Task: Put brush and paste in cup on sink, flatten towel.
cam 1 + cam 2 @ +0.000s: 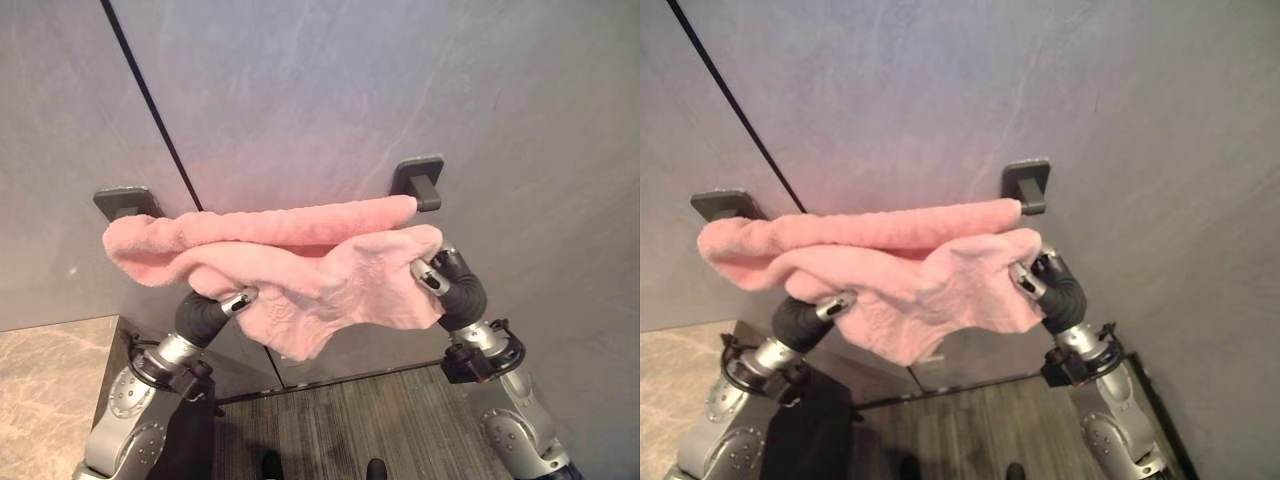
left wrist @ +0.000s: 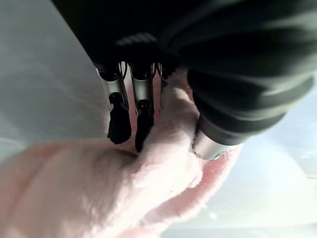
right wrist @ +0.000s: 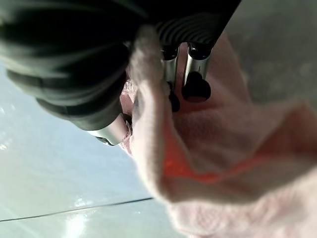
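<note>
Reaching up from below, both arms are meeting the lower folds of a pink towel (image 1: 300,265) that is hanging bunched over a rail between two dark wall brackets (image 1: 418,180). On the robot's left, the left hand (image 1: 238,300) is pinching the cloth: in its wrist view, dark-tipped fingers (image 2: 119,124) are lying on one side of a thick fold and the thumb is pressing on the other. On the robot's right, the right hand (image 1: 430,275) is gripping the towel's edge likewise, its fingers (image 3: 195,82) closing on a ridge of pink cloth. Behind the towel, a grey wall (image 1: 330,90) is rising, crossed by a dark slanting seam.
</note>
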Tool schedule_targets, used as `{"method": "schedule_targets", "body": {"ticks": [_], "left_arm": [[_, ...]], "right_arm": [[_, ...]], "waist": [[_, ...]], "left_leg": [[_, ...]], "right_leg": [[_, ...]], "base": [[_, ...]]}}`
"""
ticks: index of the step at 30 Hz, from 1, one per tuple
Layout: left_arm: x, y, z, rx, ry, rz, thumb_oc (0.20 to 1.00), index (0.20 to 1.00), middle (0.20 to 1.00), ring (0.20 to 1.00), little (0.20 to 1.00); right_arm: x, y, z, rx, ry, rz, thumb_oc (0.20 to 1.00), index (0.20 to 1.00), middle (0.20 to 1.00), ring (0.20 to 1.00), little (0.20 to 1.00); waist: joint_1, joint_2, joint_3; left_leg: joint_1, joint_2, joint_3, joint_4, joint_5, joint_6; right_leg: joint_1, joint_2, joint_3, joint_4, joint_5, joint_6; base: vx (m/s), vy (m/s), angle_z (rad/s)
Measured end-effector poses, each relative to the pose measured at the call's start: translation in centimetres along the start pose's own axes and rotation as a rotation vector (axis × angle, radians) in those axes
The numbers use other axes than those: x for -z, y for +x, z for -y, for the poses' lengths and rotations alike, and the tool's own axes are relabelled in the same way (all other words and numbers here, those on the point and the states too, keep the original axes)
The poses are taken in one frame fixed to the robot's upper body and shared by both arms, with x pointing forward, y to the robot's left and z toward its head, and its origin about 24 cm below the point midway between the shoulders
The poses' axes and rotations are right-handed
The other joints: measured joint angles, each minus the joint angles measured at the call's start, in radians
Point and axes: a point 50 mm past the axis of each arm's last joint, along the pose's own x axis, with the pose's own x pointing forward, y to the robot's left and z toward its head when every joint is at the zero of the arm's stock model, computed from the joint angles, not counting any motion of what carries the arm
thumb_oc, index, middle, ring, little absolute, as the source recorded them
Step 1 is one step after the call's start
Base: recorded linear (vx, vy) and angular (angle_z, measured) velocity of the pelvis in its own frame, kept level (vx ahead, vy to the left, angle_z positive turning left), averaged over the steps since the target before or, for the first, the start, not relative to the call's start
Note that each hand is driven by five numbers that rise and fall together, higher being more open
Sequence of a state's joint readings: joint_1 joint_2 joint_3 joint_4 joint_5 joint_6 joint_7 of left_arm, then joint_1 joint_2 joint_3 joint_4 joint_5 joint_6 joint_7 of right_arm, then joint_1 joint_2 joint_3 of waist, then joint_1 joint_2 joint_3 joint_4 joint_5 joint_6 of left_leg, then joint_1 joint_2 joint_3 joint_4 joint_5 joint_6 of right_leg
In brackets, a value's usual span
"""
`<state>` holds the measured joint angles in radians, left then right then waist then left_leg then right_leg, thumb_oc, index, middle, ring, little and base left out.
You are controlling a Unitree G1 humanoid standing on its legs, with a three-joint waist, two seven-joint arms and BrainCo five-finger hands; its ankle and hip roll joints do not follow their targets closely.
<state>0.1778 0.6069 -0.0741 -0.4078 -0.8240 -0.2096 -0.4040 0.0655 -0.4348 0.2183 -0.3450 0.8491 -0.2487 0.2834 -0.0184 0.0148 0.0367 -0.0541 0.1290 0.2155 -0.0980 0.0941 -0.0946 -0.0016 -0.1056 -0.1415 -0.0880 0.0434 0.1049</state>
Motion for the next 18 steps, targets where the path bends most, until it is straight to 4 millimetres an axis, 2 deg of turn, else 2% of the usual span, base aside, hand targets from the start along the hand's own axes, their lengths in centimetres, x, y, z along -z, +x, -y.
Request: {"method": "schedule_targets", "body": {"ticks": [3,4,5,6,7,8,9,10,11,12,13,14,15,16,17,18], "left_arm": [[1.4,-1.5,-1.4,-0.010,0.173,-0.212,0.200,0.200,0.200,0.200,0.200],[1.3,-2.0,-2.4,0.017,0.344,-0.340,0.200,0.200,0.200,0.200,0.200],[0.6,-1.8,-2.3,0.033,0.374,-0.335,0.200,0.200,0.200,0.200,0.200],[-1.7,-1.3,-1.3,0.020,0.322,-0.163,0.200,0.200,0.200,0.200,0.200],[-1.9,-1.2,-0.9,-0.019,0.229,-0.060,0.200,0.200,0.200,0.200,0.200],[-1.6,-1.1,-0.6,-0.056,0.143,0.020,0.200,0.200,0.200,0.200,0.200],[0.3,-0.9,0.0,-0.068,0.021,0.016,0.200,0.200,0.200,0.200,0.200],[1.6,-1.3,-0.3,-0.069,0.046,-0.075,0.200,0.200,0.200,0.200,0.200],[2.6,-2.1,-1.1,-0.045,0.159,-0.219,0.200,0.200,0.200,0.200,0.200],[4.2,-3.6,-2.8,-0.025,0.340,-0.456,0.200,0.200,0.200,0.200,0.200],[4.2,-3.7,-3.3,-0.004,0.444,-0.522,0.200,0.200,0.200,0.200,0.200],[2.5,-2.7,-2.7,0.031,0.536,-0.466,0.200,0.200,0.200,0.200,0.200],[1.2,-2.0,-2.2,0.030,0.541,-0.383,0.200,0.200,0.200,0.200,0.200],[0.6,-1.8,-1.5,-0.019,0.444,-0.271,0.200,0.200,0.200,0.200,0.200],[0.5,-1.6,-1.1,-0.136,0.255,-0.099,0.200,0.200,0.200,0.200,0.200],[1.3,-1.6,-0.8,-0.158,0.171,-0.085,0.200,0.200,0.200,0.200,0.200]], "right_arm": [[2.9,-1.2,2.0,0.123,0.020,-0.127,0.200,0.200,0.200,0.200,0.200],[3.7,-1.5,2.1,0.141,0.025,-0.185,0.200,0.200,0.200,0.200,0.200],[3.5,-1.5,1.8,0.126,0.030,-0.190,0.200,0.200,0.200,0.200,0.200],[1.6,-1.1,-0.5,0.002,0.064,-0.124,0.200,0.200,0.200,0.200,0.200],[0.8,-0.8,-1.4,-0.059,0.065,-0.085,0.200,0.200,0.200,0.200,0.200],[0.4,-0.6,-1.8,-0.088,0.066,-0.062,0.200,0.200,0.200,0.200,0.200],[0.6,-0.4,-1.7,-0.093,0.068,-0.055,0.200,0.200,0.200,0.200,0.200],[1.6,-0.5,-1.0,-0.056,0.073,-0.076,0.200,0.200,0.200,0.200,0.200],[3.0,-0.5,0.4,0.012,0.062,-0.115,0.200,0.200,0.200,0.200,0.200],[5.5,-0.9,2.6,0.159,0.072,-0.209,0.200,0.200,0.200,0.200,0.200],[6.1,-1.5,3.1,0.198,0.069,-0.258,0.200,0.200,0.200,0.200,0.200],[6.0,-2.2,2.5,0.165,0.067,-0.307,0.200,0.200,0.200,0.200,0.200],[5.5,-2.2,1.7,0.123,0.075,-0.298,0.200,0.200,0.200,0.200,0.200],[4.3,-2.1,0.4,0.058,0.068,-0.273,0.200,0.200,0.200,0.200,0.200],[2.6,-2.0,-1.1,-0.037,0.059,-0.203,0.200,0.200,0.200,0.200,0.200],[2.3,-2.0,-1.2,-0.032,0.063,-0.166,0.200,0.200,0.200,0.200,0.200]], "waist": [[0.002,0.003,0.001],[0.003,0.007,0.001],[0.004,0.007,0.002],[0.007,0.011,0.006],[0.007,0.016,0.007],[0.007,0.016,0.005],[0.007,0.009,-0.006],[0.008,0.014,-0.003],[0.001,0.010,-0.006],[-0.007,0.008,-0.007],[-0.003,0.013,-0.003],[0.008,0.027,0.007],[0.009,0.032,0.011],[0.013,0.037,0.011],[0.007,0.044,0.004],[0.005,0.039,0.000]], "left_leg": [[0.001,0.001,0.008,0.000,-0.001,0.000],[-0.001,0.002,0.006,0.001,-0.001,0.000],[-0.005,0.002,0.005,0.003,-0.001,0.000],[-0.021,-0.002,0.006,0.004,-0.001,0.001],[-0.020,-0.004,0.007,0.004,0.000,0.001],[-0.012,-0.005,0.009,0.004,-0.001,0.001],[-0.004,-0.004,0.009,0.004,-0.002,0.002],[-0.002,-0.001,0.011,0.004,-0.003,0.001],[0.003,0.003,0.013,0.004,-0.003,0.001],[0.009,0.007,0.014,0.004,-0.004,-0.002],[0.004,0.006,0.012,0.003,-0.005,-0.002],[-0.013,0.000,0.011,0.001,-0.004,-0.002],[-0.019,-0.003,0.010,0.001,-0.004,-0.002],[-0.018,-0.005,0.012,0.004,-0.004,-0.001],[-0.006,-0.008,0.011,0.004,-0.005,0.001],[0.005,-0.006,0.012,0.004,-0.007,0.003]], "right_leg": [[-0.002,0.000,0.005,0.000,0.000,0.000],[-0.004,0.001,0.004,-0.001,0.000,0.000],[-0.008,0.001,0.004,-0.002,0.001,0.000],[-0.025,-0.002,0.003,0.000,0.004,0.002],[-0.024,-0.004,0.004,0.000,0.007,0.002],[-0.017,-0.005,0.006,0.000,0.007,0.002],[-0.010,-0.004,0.006,0.000,0.000,0.002],[-0.007,-0.002,0.006,0.000,-0.001,0.000],[-0.004,0.002,0.006,0.000,-0.001,-0.001],[0.001,0.006,0.010,-0.001,-0.002,-0.002],[-0.002,0.004,0.009,-0.001,-0.003,-0.002],[-0.020,-0.001,0.010,-0.001,0.002,0.002],[-0.024,-0.003,0.008,0.000,0.003,0.003],[-0.026,-0.005,0.008,0.000,0.004,0.005],[-0.011,-0.009,0.009,0.000,0.003,0.007],[0.000,-0.006,0.009,0.000,-0.002,0.005]], "base": [[0.00,-0.003,-0.05],[0.00,0.000,0.00],[0.00,0.000,0.00],[0.00,0.000,0.00],[0.00,0.000,0.00],[0.00,0.000,0.00],[0.00,0.000,0.00],[0.01,0.002,-0.05],[0.00,0.001,-0.09],[0.01,0.003,-0.06],[0.00,0.000,0.00],[0.00,-0.016,0.07],[0.00,-0.021,0.04],[0.01,-0.012,0.04],[0.00,0.000,0.00],[0.00,0.000,0.00]]}}
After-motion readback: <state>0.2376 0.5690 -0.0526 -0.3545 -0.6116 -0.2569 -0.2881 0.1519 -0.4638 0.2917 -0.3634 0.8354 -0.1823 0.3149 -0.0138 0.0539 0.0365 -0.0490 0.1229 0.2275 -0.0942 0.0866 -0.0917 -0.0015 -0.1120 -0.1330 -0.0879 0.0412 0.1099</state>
